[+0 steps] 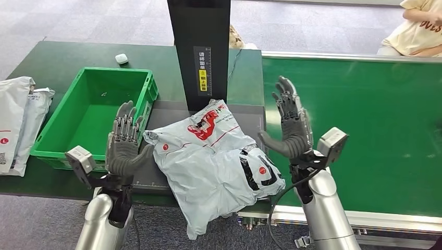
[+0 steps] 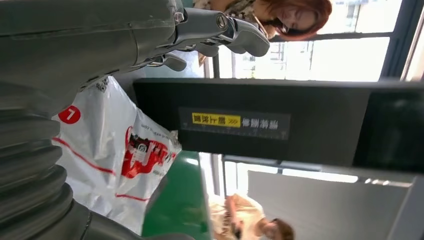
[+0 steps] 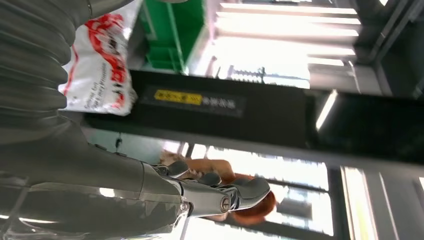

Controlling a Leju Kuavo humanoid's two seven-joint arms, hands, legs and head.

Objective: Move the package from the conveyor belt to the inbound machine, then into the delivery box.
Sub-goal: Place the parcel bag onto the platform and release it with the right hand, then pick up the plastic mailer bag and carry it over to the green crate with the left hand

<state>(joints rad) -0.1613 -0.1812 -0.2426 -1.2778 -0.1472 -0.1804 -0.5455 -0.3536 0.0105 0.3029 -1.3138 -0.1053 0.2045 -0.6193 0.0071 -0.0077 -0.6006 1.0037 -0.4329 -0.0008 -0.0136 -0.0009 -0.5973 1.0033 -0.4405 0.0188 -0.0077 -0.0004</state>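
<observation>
Head view, crumpled grey package [image 1: 216, 161], red print, black patch, on machine plate [image 1: 172, 112]

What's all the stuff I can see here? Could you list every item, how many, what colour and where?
package: one, grey-white plastic bag with red print, lying on the grey platform at the foot of the black post, between the two hands, one end hanging over the near edge
black post: one, with a yellow label, upright behind the package
crate: one, green, left of the package
bags: a few, white, left of the crate
small case: one, white, on the green table beyond the crate
conveyor belt: one, green, on the right
person: one, pale yellow shirt, far right
left hand: grey, fingers apart, holding nothing
right hand: grey, fingers apart, holding nothing
</observation>
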